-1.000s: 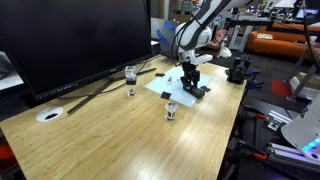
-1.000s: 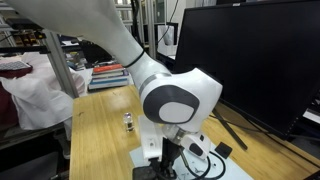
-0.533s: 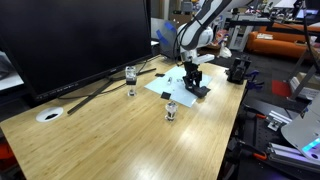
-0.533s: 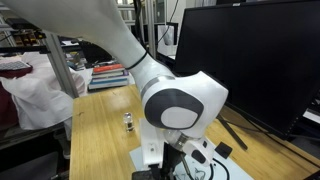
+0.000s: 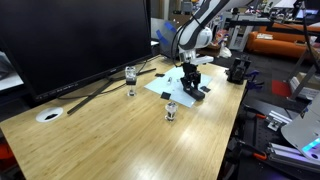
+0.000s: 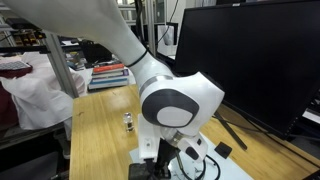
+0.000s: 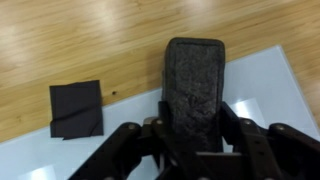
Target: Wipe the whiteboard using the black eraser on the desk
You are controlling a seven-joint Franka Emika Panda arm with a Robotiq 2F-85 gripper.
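The wrist view shows the grasp: a black tab (image 7: 77,108) lies on the whiteboard (image 7: 265,95), and right of it the black eraser (image 7: 193,80) sits clamped in the gripper (image 7: 193,128). Its long axis points straight away, its far end over bare tabletop (image 7: 90,35). In one exterior view its end shows at the bottom edge.

The light wooden surface (image 5: 120,140) carries the whiteboard (image 5: 163,86), a small glass (image 5: 131,79) beside it, a second glass (image 5: 171,110) near it, and a white disc (image 5: 48,115) well apart from it.

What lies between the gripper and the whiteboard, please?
The eraser, clamped in the gripper just above the whiteboard. The wrist view shows this best.
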